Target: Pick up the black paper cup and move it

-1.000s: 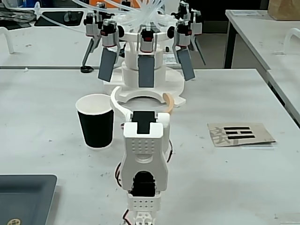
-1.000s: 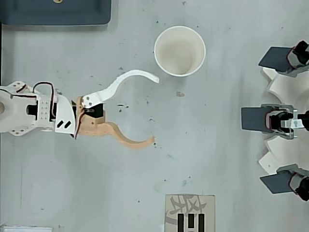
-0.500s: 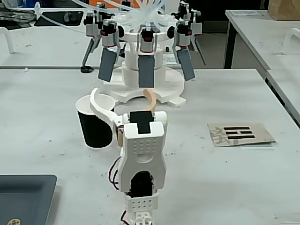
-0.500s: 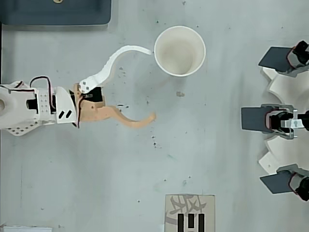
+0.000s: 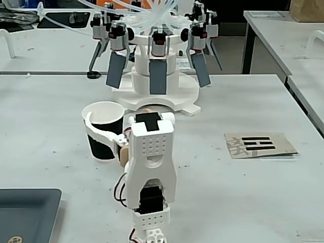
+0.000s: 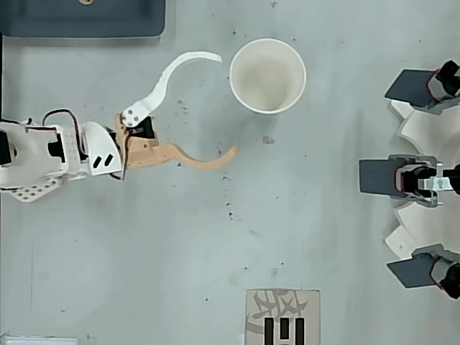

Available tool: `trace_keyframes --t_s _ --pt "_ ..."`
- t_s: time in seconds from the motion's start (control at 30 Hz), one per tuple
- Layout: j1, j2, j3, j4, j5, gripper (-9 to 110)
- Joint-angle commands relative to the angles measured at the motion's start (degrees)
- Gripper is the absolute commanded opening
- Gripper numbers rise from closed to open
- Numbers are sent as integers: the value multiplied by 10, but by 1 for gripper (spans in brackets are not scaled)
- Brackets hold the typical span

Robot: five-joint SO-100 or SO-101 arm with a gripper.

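The black paper cup [image 5: 105,145] stands upright on the grey table, its white inside [image 6: 267,75] facing up in the overhead view. My gripper [image 6: 227,103] is open wide, with a curved white finger [image 6: 164,77] and a curved tan finger [image 6: 201,161]. Both fingertips stop just short of the cup, which sits nearer the white finger and touches neither in the overhead view. In the fixed view the white finger [image 5: 98,132] crosses in front of the cup's black wall, and my gripper [image 5: 117,112] is partly hidden behind the white arm [image 5: 151,152].
A white stand [image 5: 157,93] with several dark-padded grippers [image 6: 392,176] rises beyond the cup. A card with black bars [image 5: 259,144] lies to the right in the fixed view. A dark tray [image 5: 28,212] sits at the near left. Other tables [image 5: 288,35] adjoin.
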Motion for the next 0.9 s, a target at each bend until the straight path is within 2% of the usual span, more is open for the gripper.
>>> trace_keyframes --t_s 0.0,0.87 --pt "-11 -14 -44 -9 -4 36" --pt "-47 -223 -261 -4 3 37"
